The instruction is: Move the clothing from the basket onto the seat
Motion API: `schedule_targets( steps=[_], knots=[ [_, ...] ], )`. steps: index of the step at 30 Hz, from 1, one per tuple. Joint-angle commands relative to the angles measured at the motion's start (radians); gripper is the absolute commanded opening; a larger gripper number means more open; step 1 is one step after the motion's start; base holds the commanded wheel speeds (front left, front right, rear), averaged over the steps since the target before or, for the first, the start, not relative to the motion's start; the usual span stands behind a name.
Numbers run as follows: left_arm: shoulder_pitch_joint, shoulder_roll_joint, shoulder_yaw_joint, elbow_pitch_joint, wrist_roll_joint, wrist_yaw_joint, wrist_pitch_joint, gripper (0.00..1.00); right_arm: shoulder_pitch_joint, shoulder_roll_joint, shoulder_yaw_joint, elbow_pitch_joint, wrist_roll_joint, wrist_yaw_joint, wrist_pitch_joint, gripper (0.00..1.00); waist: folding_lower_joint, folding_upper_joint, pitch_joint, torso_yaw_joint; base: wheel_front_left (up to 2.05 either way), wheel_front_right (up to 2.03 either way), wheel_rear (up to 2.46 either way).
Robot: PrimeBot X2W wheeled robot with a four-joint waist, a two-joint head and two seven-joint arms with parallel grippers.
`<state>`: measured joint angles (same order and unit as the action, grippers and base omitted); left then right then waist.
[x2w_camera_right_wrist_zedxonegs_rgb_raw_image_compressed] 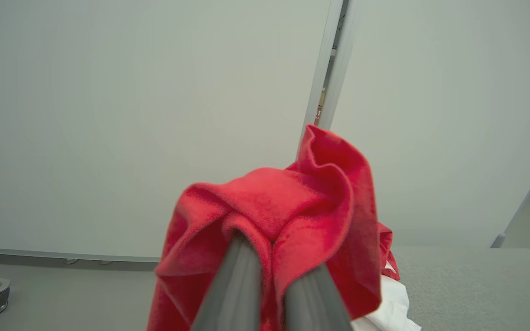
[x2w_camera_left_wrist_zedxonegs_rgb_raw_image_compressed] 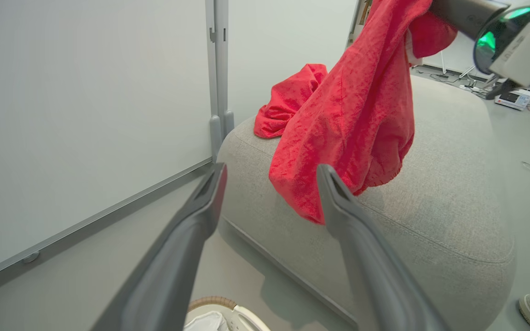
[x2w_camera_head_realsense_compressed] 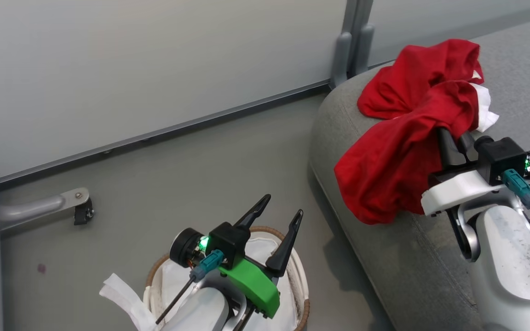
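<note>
In the head view the grey seat (x2w_camera_head_realsense_compressed: 430, 266) takes up the right side, from 1 o'clock down to 5 o'clock, with bare floor (x2w_camera_head_realsense_compressed: 177, 174) and a pale partition (x2w_camera_head_realsense_compressed: 154, 59) to its left. The red clothing (x2w_camera_head_realsense_compressed: 403, 151) is on and over the seat. One bunch lies on the cushion's far corner at 1 o'clock. The rest hangs from the right tool (x2w_camera_head_realsense_compressed: 453, 140), its long axis running from 1 o'clock to 7 o'clock, and its lower edge spills past the seat's rounded left side.

The basket (x2w_camera_head_realsense_compressed: 154, 276) sits on the floor at 6 o'clock. What shows of its inside is white liner (x2w_camera_head_realsense_compressed: 173, 276).

The right tool is clamped on a fold of the cloth, at 3 o'clock from the hanging mass. It is clearly the nearer arm, and the cushion lies right beneath it. The likely next step is to carry the cloth toward 3 o'clock before letting go, since the overhang could drag it off. Nothing blocks that path.

The left tool (x2w_camera_head_realsense_compressed: 283, 204) hangs over the basket with its fingers spread and empty.
</note>
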<state>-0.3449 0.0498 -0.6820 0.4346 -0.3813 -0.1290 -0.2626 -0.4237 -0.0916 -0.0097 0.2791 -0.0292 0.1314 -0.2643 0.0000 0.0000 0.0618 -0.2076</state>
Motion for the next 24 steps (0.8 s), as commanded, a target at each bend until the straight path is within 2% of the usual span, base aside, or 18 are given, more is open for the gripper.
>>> schedule_targets(
  steps=[1, 7, 13, 17, 24],
  knots=[
    [-0.020, 0.003, -0.005, -0.004, -0.011, -0.003, -0.003, 1.00, -0.005, -0.003, -0.011, -0.009, -0.002, -0.001, 0.000, 0.00, 0.0000, 0.0000, 0.050, -0.072, 0.00, 0.00, 0.00],
    [-0.049, 0.003, -0.023, -0.015, -0.012, -0.003, -0.003, 1.00, -0.037, -0.004, -0.036, -0.022, 0.002, -0.001, 0.000, 0.00, 0.0000, 0.0000, 0.112, -0.105, 0.00, 0.00, 0.00],
    [-0.093, 0.003, -0.039, -0.026, 0.006, -0.003, -0.003, 1.00, -0.140, -0.042, -0.065, -0.014, -0.005, -0.001, 0.000, 0.00, 0.0000, 0.0000, 0.193, -0.073, 0.00, 0.00, 0.00],
    [-0.130, 0.004, -0.039, -0.029, 0.025, -0.003, -0.003, 1.00, -0.258, -0.103, -0.082, 0.004, -0.012, -0.001, 0.000, 0.00, 0.0000, 0.0000, 0.262, -0.036, 0.00, 0.00, 0.00],
    [-0.184, 0.008, -0.057, -0.042, 0.048, -0.003, -0.003, 1.00, -0.477, -0.254, -0.169, 0.095, -0.036, -0.001, 0.000, 0.00, 0.0000, 0.0000, 0.379, 0.045, 0.00, 0.00, 0.00]
  ],
)
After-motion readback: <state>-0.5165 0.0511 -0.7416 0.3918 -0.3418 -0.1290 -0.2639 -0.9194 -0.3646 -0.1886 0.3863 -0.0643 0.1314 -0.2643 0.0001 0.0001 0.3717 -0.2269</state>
